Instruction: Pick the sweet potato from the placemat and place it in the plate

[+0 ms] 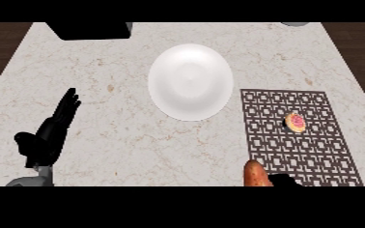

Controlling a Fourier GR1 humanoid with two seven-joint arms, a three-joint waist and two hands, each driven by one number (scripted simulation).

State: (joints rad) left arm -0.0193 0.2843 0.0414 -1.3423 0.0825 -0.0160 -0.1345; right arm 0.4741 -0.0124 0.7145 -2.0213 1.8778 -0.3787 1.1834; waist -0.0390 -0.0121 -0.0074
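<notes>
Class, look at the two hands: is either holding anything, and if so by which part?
The right hand appears to hold the sweet potato by its lower end, mostly hidden. The left hand holds nothing.

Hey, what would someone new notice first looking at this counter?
A large white plate sits mid-counter. To its right lies a dark patterned placemat carrying a small round pink-topped pastry, with the orange sweet potato at its lower-left edge. The left hand rests open at the left.

The sweet potato (254, 174) and right hand (287, 180) are cut off by the lower edge.
</notes>
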